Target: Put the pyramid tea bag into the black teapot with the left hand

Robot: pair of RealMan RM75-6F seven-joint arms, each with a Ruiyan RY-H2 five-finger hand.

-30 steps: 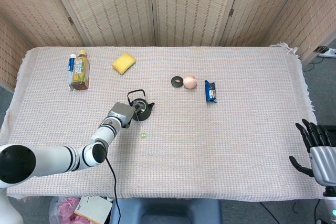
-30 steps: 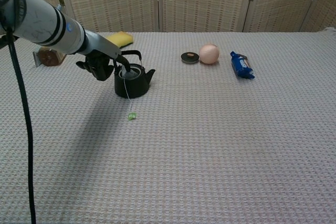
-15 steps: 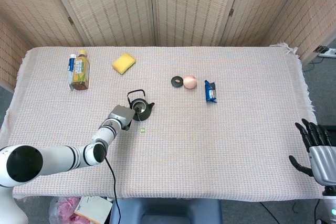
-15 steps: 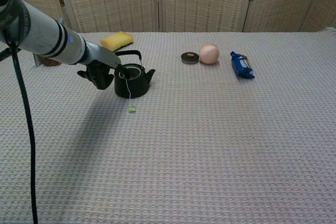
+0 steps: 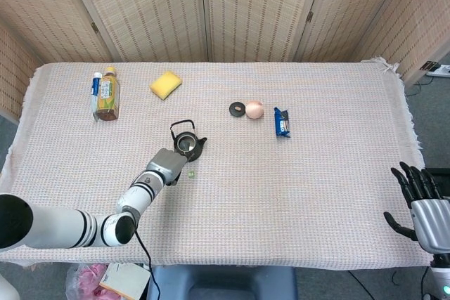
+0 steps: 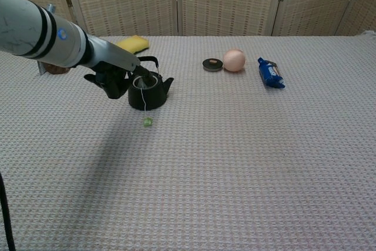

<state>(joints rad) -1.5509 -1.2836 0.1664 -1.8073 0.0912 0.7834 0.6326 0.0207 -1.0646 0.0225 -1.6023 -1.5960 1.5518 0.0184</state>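
Head looks down; chest, seemingly lower, faces across.

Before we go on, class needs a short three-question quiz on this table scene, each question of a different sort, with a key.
1. True or false: the string with the green tag hangs out of the black teapot and down its front.
2. Which object lies nearest the peach-coloured ball? A) yellow sponge B) black ring C) drink bottle
3. Fill in: the left robot hand is beside the teapot, while the right robot hand stays off the table's ____ edge.

Key: 1 true; 2 B; 3 right.
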